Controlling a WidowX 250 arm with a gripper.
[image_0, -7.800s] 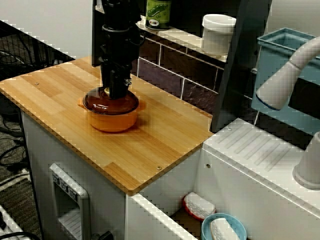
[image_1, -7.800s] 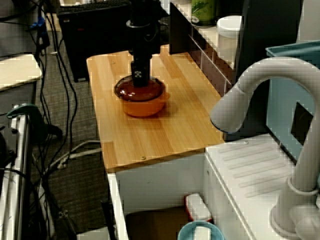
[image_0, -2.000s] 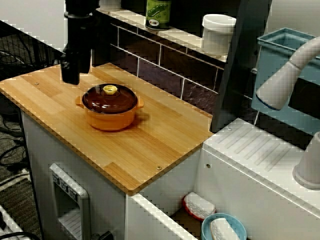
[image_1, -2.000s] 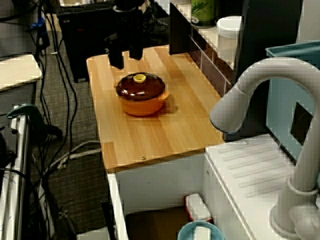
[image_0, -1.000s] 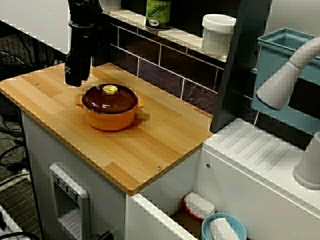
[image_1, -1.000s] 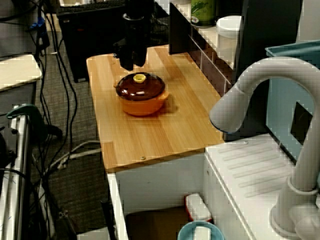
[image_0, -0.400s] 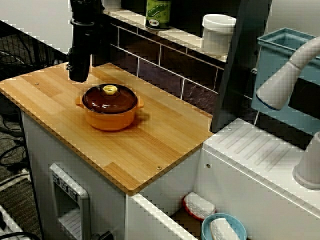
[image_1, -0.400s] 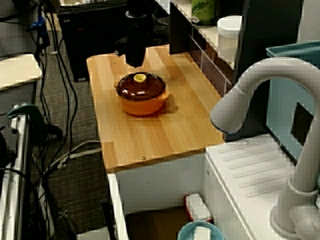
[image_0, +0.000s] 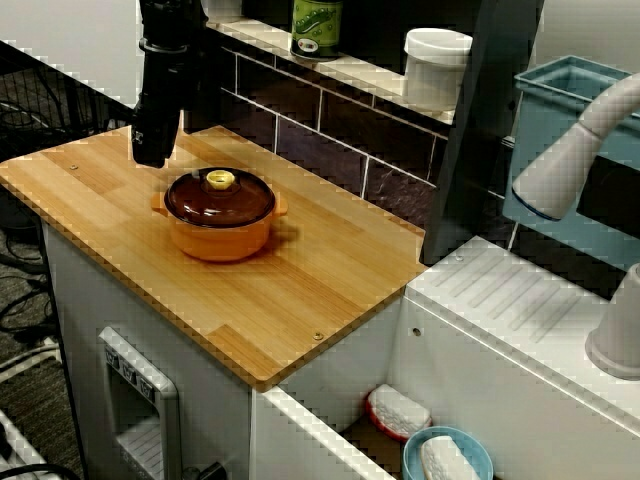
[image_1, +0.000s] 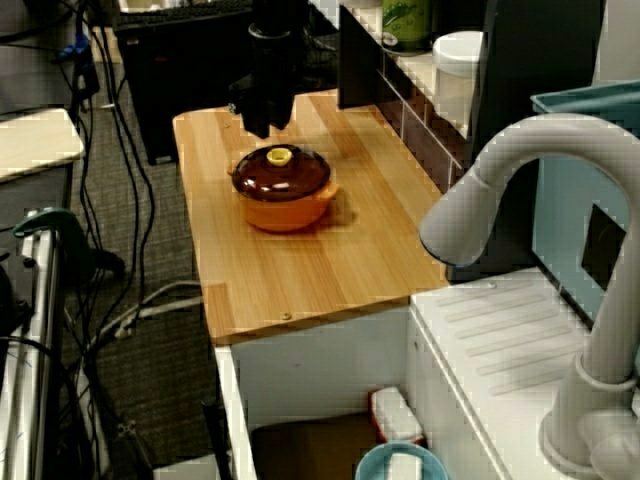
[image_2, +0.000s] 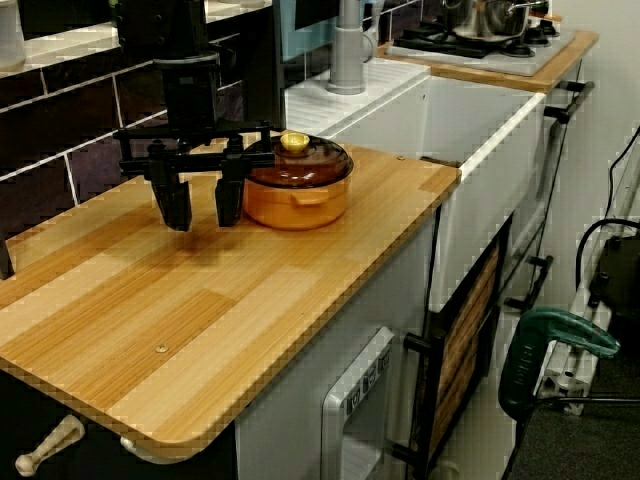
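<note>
Orange lidded pot (image_2: 297, 205) sits just beside the empty, spread-open pincer (image_2: 202, 207).

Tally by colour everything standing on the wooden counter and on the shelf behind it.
Orange: 1, the pot
Brown: 1, its lid
Green: 1, the can
White: 2, the tub and a cut-off container
Total: 5

One orange pot (image_0: 222, 240), one brown lid (image_0: 240, 200), one green can (image_0: 316, 27), two white containers (image_0: 436, 68).
</note>
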